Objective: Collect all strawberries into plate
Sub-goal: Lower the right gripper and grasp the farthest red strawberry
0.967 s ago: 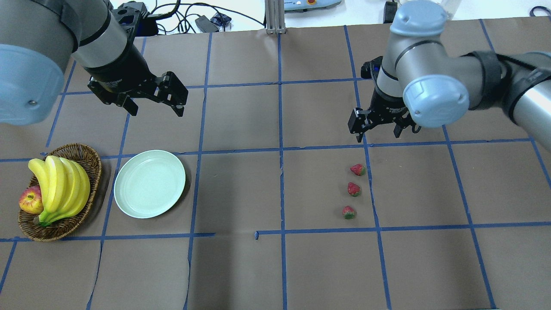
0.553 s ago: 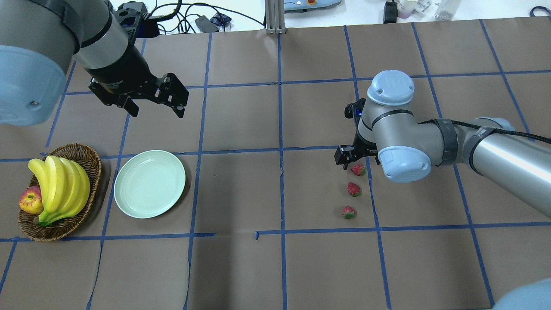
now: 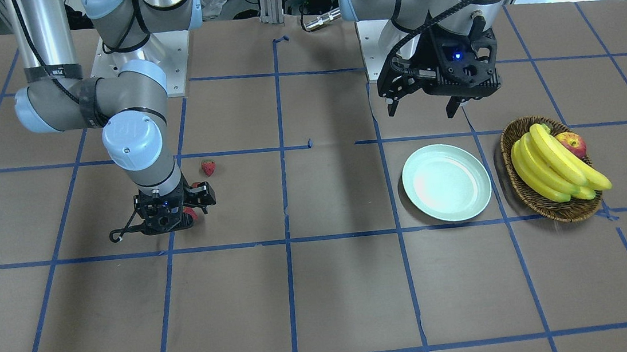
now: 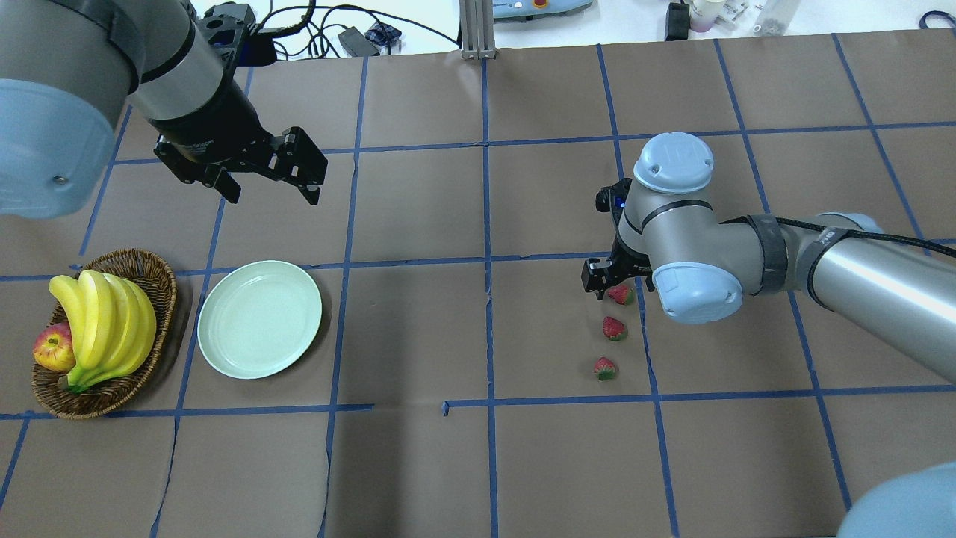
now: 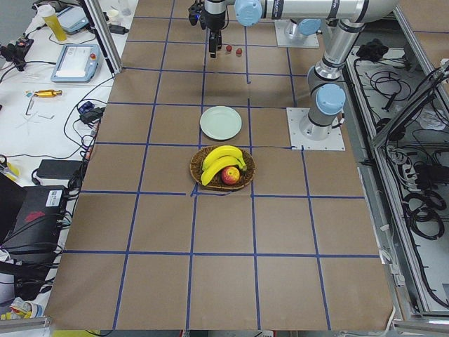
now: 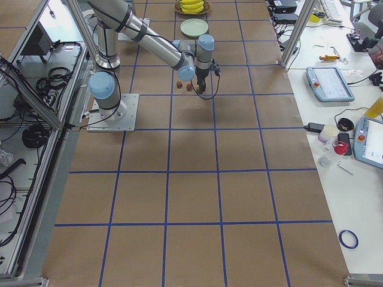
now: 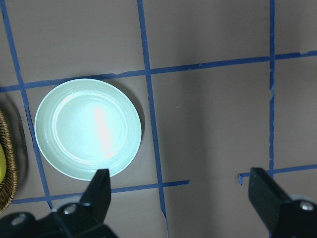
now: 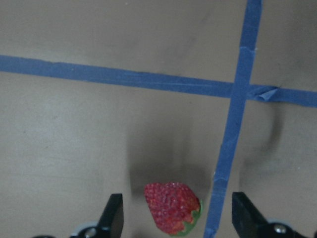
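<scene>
Three strawberries lie in a row right of centre: the far one [image 4: 621, 294], the middle one [image 4: 613, 328] and the near one [image 4: 605, 368]. My right gripper [image 4: 616, 286] is low over the table, open, its jaws on either side of the far strawberry. The right wrist view shows that strawberry [image 8: 172, 207] between the fingers [image 8: 113, 217], untouched. The pale green plate [image 4: 259, 319] sits empty at the left. My left gripper [image 4: 269, 190] hangs open and empty above and behind the plate [image 7: 88, 128].
A wicker basket [image 4: 160, 273] with bananas [image 4: 104, 321] and an apple [image 4: 52, 347] stands left of the plate. Blue tape lines cross the brown table cover. Cables and a metal post [image 4: 478, 30] lie at the far edge.
My right arm has swung down and toward me, bringing the open gripper from behind the strawberries down around the far one. The left arm, plate and strawberries have not moved.
</scene>
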You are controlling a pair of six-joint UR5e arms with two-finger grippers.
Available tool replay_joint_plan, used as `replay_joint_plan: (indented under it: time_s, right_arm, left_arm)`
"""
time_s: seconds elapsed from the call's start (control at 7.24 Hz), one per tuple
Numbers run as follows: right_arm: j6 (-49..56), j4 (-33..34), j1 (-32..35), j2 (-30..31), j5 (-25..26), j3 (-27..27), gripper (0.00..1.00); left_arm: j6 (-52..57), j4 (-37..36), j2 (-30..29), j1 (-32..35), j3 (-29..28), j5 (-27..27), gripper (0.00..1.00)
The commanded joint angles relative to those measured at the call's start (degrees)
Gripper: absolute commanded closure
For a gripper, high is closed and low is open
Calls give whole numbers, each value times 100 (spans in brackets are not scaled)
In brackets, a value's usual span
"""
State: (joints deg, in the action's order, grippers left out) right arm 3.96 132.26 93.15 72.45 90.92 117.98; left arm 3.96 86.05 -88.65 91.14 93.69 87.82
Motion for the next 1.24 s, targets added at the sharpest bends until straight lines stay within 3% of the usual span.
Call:
replay_joint_plan:
  time_s: [0.0, 0.28, 0.69, 0.83, 1.11]
  right_arm:
    - [0, 53, 1, 6, -4, 23, 71]
    - [0, 168, -8, 6, 13, -29, 97]
    - [-471, 72, 184, 85, -126, -616, 96]
    - [-1232, 71, 551, 50, -519, -810, 95]
    - [-1801, 80, 1167, 15, -496, -873, 95]
  left_arm:
    - [0, 0, -12, 9, 0, -2, 0]
    - [0, 0, -3, 0, 0, 7, 0]
    - [0, 0, -12, 0, 0, 7, 0]
    - [0, 0, -12, 9, 0, 7, 0]
    - [0, 0, -12, 9, 0, 7, 0]
